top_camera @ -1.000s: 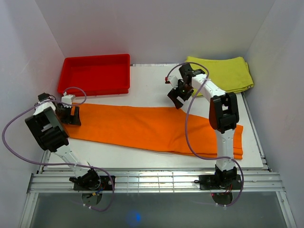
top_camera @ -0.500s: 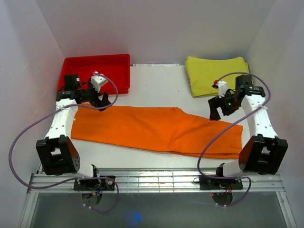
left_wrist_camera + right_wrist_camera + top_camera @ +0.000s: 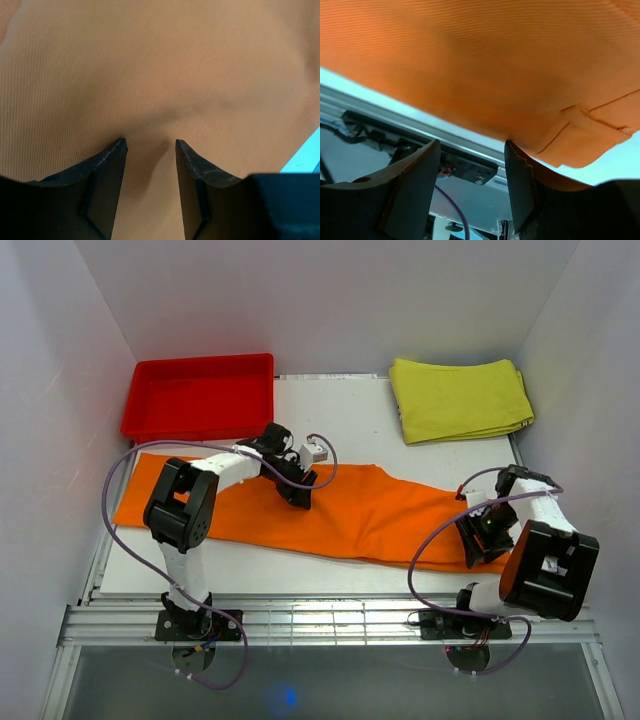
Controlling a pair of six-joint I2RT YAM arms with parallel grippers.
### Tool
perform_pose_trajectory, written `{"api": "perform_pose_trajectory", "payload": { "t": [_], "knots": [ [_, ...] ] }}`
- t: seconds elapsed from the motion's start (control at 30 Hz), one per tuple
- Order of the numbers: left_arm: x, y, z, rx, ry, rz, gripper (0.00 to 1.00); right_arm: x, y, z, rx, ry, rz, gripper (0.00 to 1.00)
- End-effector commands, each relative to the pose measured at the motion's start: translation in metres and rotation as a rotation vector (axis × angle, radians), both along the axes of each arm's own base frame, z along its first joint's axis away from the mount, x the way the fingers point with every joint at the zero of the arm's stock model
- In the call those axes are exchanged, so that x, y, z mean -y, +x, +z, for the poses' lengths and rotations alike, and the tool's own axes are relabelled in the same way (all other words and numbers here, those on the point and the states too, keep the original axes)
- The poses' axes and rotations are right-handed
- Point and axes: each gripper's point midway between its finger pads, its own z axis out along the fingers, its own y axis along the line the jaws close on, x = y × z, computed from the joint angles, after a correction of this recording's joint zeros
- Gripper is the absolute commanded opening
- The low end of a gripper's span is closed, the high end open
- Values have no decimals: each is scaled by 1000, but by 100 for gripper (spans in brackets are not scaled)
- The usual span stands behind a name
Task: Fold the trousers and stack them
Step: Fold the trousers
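Note:
The orange trousers [image 3: 350, 515] lie flat across the white table, left end near the table's left edge, right end under my right arm. My left gripper [image 3: 297, 490] is open, pressed down on the middle of the trousers; in the left wrist view its gripper [image 3: 150, 142] has fabric [image 3: 160, 70] between and beyond the tips. My right gripper [image 3: 478, 540] is open at the trousers' near right corner; in the right wrist view its gripper [image 3: 472, 145] sits at the hem edge [image 3: 520, 85].
A red plastic tray [image 3: 200, 395] stands at the back left. A folded yellow-green cloth [image 3: 458, 398] lies at the back right. The table's near edge with the metal rail [image 3: 330, 620] runs close under my right gripper.
My left gripper swung from the back left down onto the trousers' middle. My right gripper moved from the back middle of the table to the near right corner. The trousers stayed in place.

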Motion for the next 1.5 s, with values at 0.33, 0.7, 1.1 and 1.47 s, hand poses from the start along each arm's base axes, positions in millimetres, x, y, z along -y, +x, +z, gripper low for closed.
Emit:
{"api": "perform_pose_trajectory", "payload": {
  "t": [0.33,0.7,1.1,1.47],
  "knots": [
    [-65,59,-44,-112,233,463,49,30,151,-22,159,1,-50,54],
    [-57,49,-25,-84,180,274,66,46,150,62,396,-83,323,55],
    [-57,7,-37,-220,166,126,67,42,214,61,655,-49,802,55],
    [-61,-2,-48,-262,182,139,67,54,224,16,516,13,908,32]
  ]
}}
